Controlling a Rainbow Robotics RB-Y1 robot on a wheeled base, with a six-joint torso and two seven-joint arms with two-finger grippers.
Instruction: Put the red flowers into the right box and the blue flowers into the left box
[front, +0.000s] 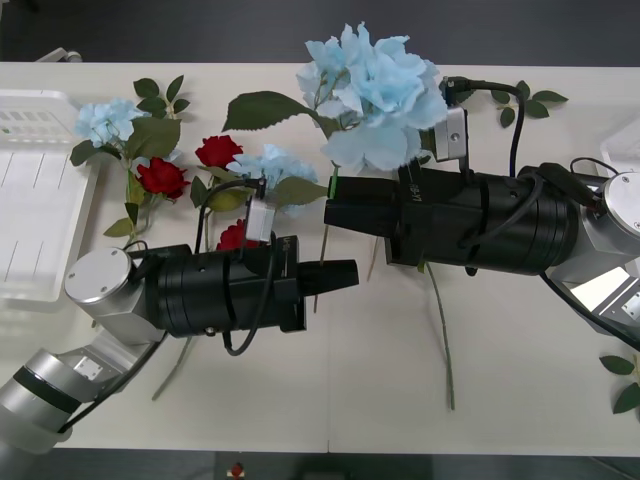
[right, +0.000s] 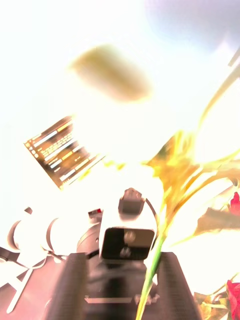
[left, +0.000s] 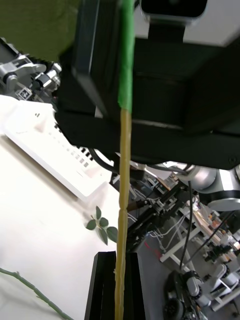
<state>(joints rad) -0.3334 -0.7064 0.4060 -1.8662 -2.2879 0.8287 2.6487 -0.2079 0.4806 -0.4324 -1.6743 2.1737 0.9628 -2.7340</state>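
Item: blue flower handed between grippers, above the desk.
Stem pinched by left gripper; release advised only once left box side is firmly held.

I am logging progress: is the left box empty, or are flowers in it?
Empty, in the part that shows: the left box has only its bare white ribbed floor inside, and no flower lies within its rim.
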